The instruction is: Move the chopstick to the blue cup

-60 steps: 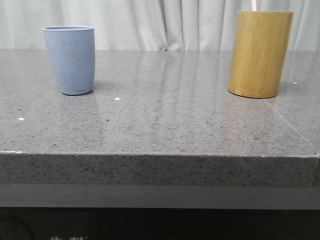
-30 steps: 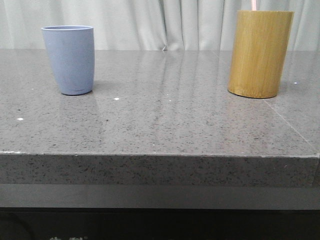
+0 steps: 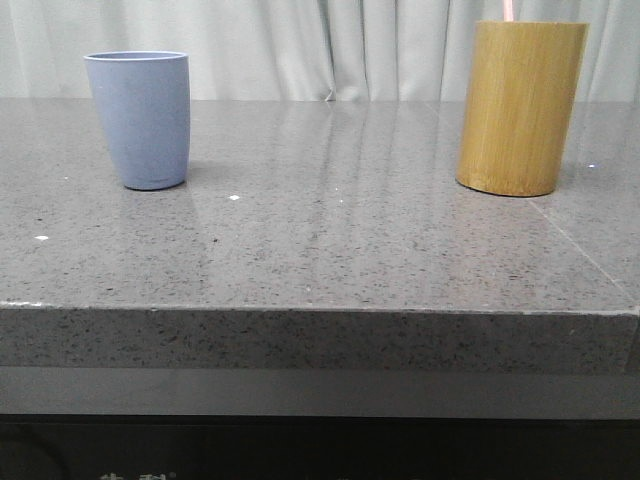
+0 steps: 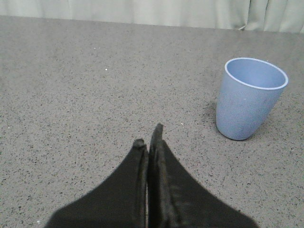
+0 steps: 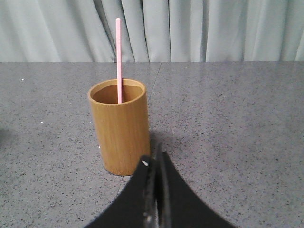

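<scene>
The blue cup (image 3: pixel 139 118) stands upright at the table's left; it also shows in the left wrist view (image 4: pixel 249 97). A pale pink chopstick (image 5: pixel 118 59) stands in the yellow-brown bamboo cylinder (image 5: pixel 121 130), which is at the table's right (image 3: pixel 519 107); only the stick's tip (image 3: pixel 508 10) shows in the front view. My left gripper (image 4: pixel 149 135) is shut and empty, short of the blue cup and off to its side. My right gripper (image 5: pixel 153 159) is shut and empty, close in front of the cylinder's base. Neither gripper shows in the front view.
The grey speckled stone table (image 3: pixel 330 240) has its front edge near the camera. Pale curtains (image 3: pixel 300 45) hang behind the table. A thin seam (image 3: pixel 580 250) runs across the tabletop at the right.
</scene>
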